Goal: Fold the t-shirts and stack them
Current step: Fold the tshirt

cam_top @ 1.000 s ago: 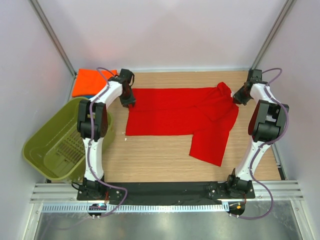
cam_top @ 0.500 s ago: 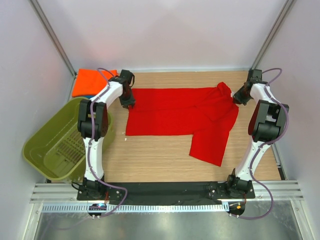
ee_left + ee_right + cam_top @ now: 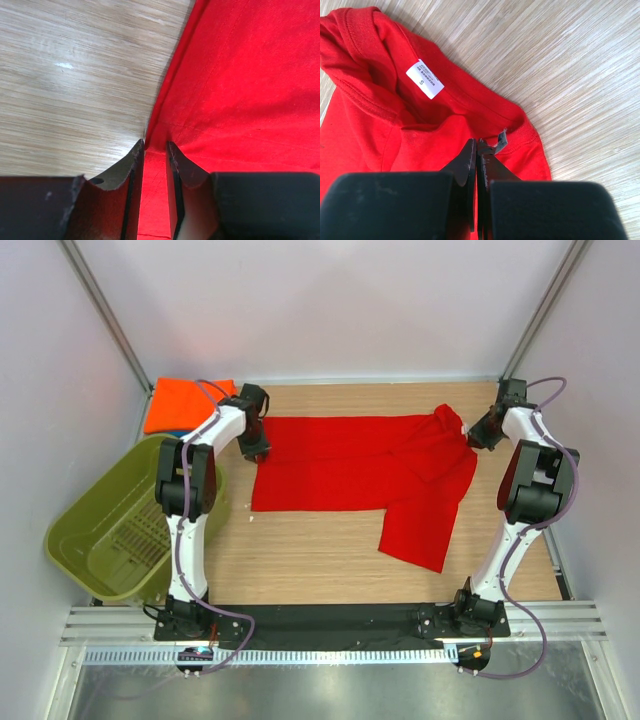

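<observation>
My left fingers [image 3: 119,182] are closing on the red t-shirt's [image 3: 340,465] edge; my right fingers [image 3: 467,161], fully closed, grip its collar. Shirt lies spread on a wooden tabletop [image 3: 310,560].

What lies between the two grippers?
The red shirt, spread out, fills the stretch from the left gripper to the right gripper, as the top view shows. The wrist views show the right one pinching an end of it and the left one still slightly open at its edge.
</observation>
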